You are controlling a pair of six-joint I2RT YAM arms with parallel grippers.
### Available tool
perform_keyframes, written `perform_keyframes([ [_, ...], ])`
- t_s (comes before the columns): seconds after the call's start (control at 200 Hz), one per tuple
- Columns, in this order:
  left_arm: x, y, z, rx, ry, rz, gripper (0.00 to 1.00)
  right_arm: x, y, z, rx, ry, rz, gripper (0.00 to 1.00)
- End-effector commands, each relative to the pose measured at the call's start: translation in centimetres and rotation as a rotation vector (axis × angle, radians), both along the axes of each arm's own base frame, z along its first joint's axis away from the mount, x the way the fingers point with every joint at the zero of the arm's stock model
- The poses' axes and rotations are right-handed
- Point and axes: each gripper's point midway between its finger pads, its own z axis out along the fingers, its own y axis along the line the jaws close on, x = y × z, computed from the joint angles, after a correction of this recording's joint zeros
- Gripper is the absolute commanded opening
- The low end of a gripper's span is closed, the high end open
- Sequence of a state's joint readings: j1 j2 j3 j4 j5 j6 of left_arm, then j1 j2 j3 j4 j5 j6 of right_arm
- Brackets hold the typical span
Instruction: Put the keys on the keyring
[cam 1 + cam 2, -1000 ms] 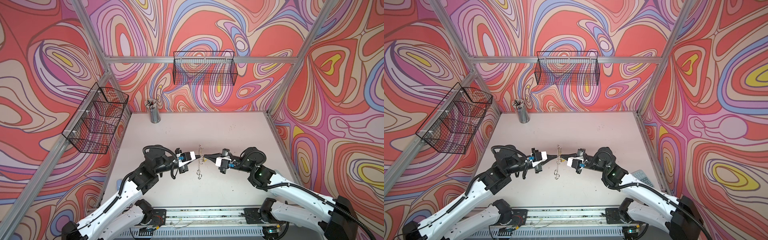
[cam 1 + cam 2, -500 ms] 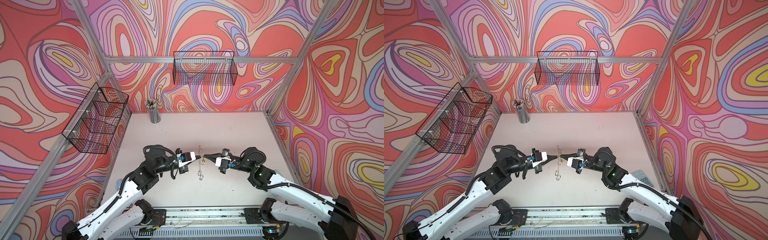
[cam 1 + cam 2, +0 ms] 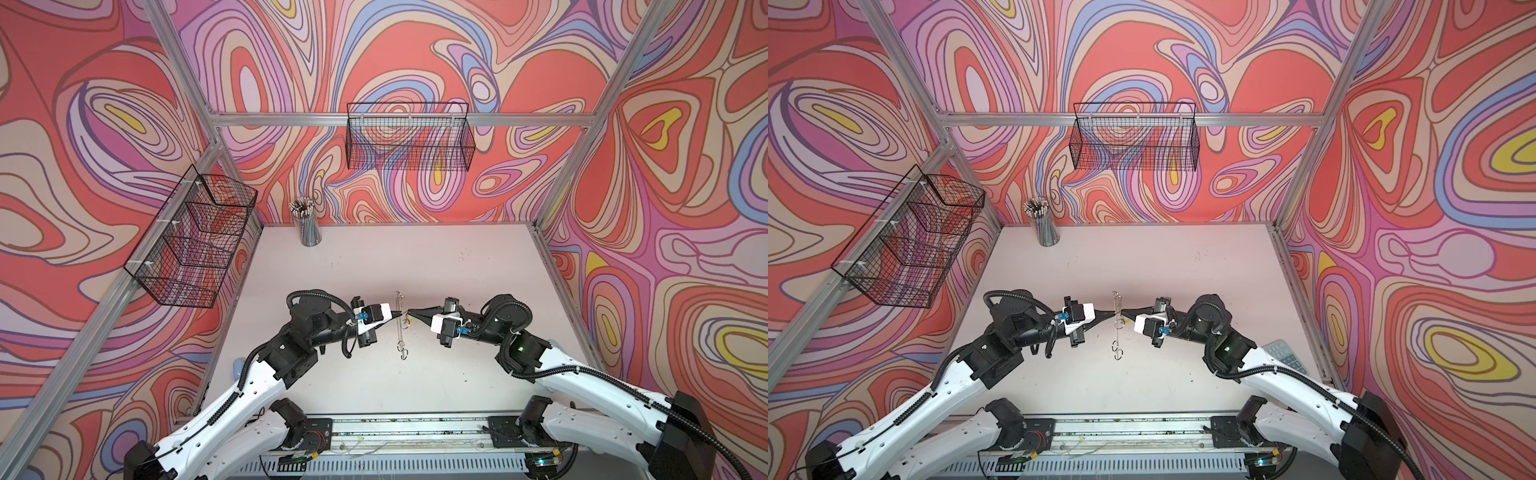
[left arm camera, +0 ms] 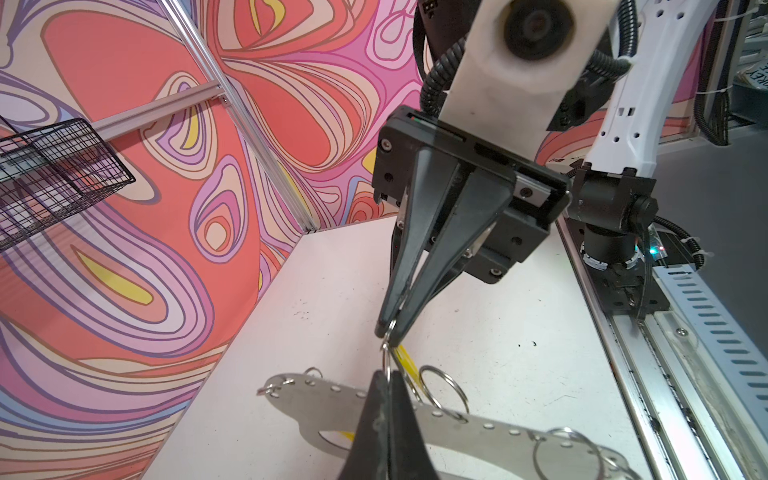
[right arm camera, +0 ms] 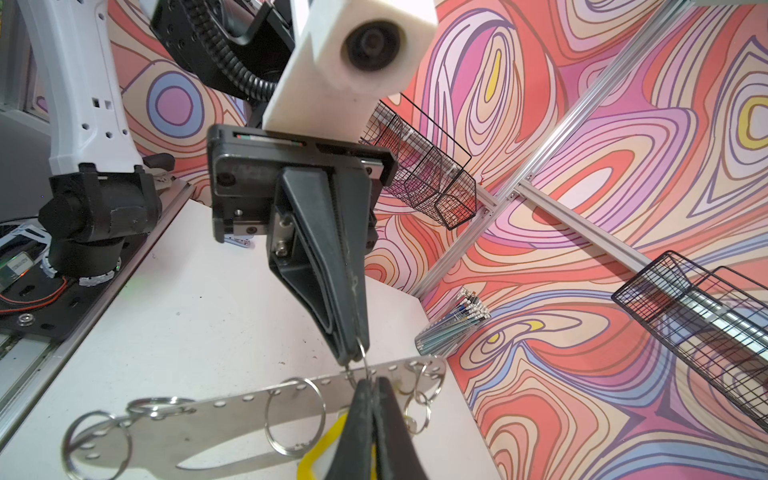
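Observation:
The keyring (image 4: 324,399) is a flat silvery plate with a row of small holes and wire rings along one edge. It stands edge-on between both arms in both top views (image 3: 400,328) (image 3: 1116,328). My left gripper (image 4: 388,376) (image 3: 397,314) is shut on a small wire ring (image 4: 387,357) at that edge. From the opposite side my right gripper (image 5: 368,384) (image 3: 411,312) is shut on the same ring (image 5: 365,365). Of the keys only a yellow tag (image 5: 320,449) (image 4: 404,359) shows, behind the plate; the metal blades are hidden.
A cup of pencils (image 3: 305,224) stands at the table's back left. Wire baskets hang on the back wall (image 3: 409,137) and the left wall (image 3: 195,245). A grey keypad (image 3: 1285,357) lies by the right edge. The arms' rail (image 3: 399,428) runs along the front.

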State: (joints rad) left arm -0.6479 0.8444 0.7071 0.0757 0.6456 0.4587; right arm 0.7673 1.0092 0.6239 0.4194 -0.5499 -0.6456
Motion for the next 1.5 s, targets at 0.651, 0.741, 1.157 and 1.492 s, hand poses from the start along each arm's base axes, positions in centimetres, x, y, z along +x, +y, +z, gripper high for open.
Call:
perform_keyframes([
  [0.651, -0.12, -0.1, 1.98, -0.038, -0.028, -0.016, 0.0, -0.6, 0.01, 0.23, 0.007, -0.026, 0.023, 0.0],
  [0.741, -0.16, -0.11, 1.98, -0.038, -0.029, -0.018, 0.0, -0.55, 0.06, 0.11, 0.004, -0.021, 0.023, 0.0],
  [1.157, -0.22, -0.23, 1.99, -0.041, -0.02, -0.026, 0.0, -0.68, 0.16, 0.16, 0.005, -0.021, 0.034, 0.0],
  [1.492, -0.3, -0.25, 2.09, -0.043, -0.02, -0.031, 0.0, -0.64, 0.24, 0.06, 0.002, -0.018, 0.037, 0.0],
])
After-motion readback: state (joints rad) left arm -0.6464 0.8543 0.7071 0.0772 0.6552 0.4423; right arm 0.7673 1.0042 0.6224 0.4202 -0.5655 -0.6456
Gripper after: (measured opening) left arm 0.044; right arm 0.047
